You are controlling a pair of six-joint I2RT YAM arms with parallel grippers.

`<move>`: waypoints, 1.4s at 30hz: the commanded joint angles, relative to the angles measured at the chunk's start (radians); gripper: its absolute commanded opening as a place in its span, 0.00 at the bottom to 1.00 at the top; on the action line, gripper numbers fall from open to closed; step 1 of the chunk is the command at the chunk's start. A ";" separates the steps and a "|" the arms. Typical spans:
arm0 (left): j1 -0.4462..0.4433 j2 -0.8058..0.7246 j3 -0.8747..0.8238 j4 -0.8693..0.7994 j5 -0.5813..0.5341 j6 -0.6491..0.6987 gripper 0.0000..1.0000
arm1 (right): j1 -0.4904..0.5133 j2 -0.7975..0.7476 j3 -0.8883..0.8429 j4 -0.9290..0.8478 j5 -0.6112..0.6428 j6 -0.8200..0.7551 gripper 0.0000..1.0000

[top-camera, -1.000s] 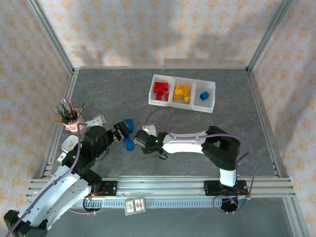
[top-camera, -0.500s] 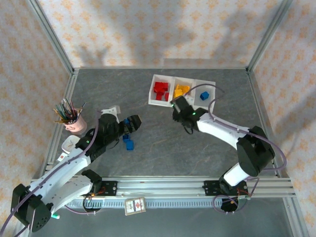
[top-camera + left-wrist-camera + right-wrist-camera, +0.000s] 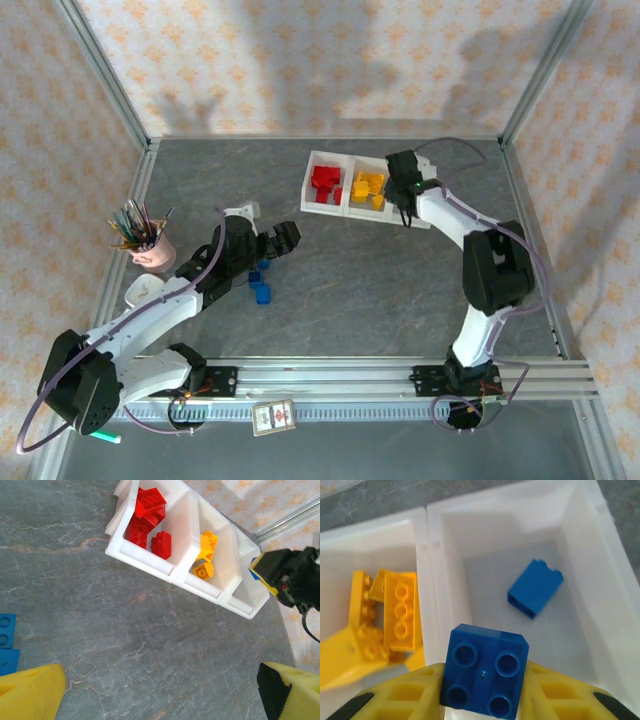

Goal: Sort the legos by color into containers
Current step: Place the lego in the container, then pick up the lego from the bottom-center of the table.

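The containers are one white tray [image 3: 308, 190] of three joined bins at the back of the table. Its left bin holds red legos [image 3: 325, 181] [image 3: 147, 517] and the middle one yellow legos [image 3: 368, 187] [image 3: 400, 611]. My right gripper [image 3: 407, 204] [image 3: 485, 680] hovers over the right bin, shut on a blue four-stud lego [image 3: 486, 676]. Another blue lego [image 3: 536, 588] lies on that bin's floor. My left gripper [image 3: 284, 238] [image 3: 160, 700] is open over bare table, with nothing between its yellow fingers [image 3: 30, 695]. Blue legos [image 3: 261, 291] [image 3: 6, 630] lie just left of it.
A pink cup of pens [image 3: 150, 245] stands at the left edge of the table. The aluminium frame rails [image 3: 120, 120] and patterned walls close in the sides and back. Grey table surface [image 3: 370, 290] stretches between the loose blue legos and the tray.
My right arm has swung from the loose blue legos across to the tray's right bin, carrying a blue lego. My left arm has reached forward and to the right.
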 commanded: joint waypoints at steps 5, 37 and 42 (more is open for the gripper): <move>-0.001 0.024 0.050 0.065 -0.016 0.035 0.99 | -0.067 0.103 0.132 -0.038 0.031 -0.038 0.37; 0.006 -0.538 -0.097 -0.397 -0.275 -0.062 0.99 | 0.666 -0.107 -0.115 -0.040 -0.032 0.147 0.82; 0.006 -0.609 -0.110 -0.470 -0.308 -0.093 0.99 | 0.786 -0.008 -0.068 -0.004 -0.058 0.194 0.85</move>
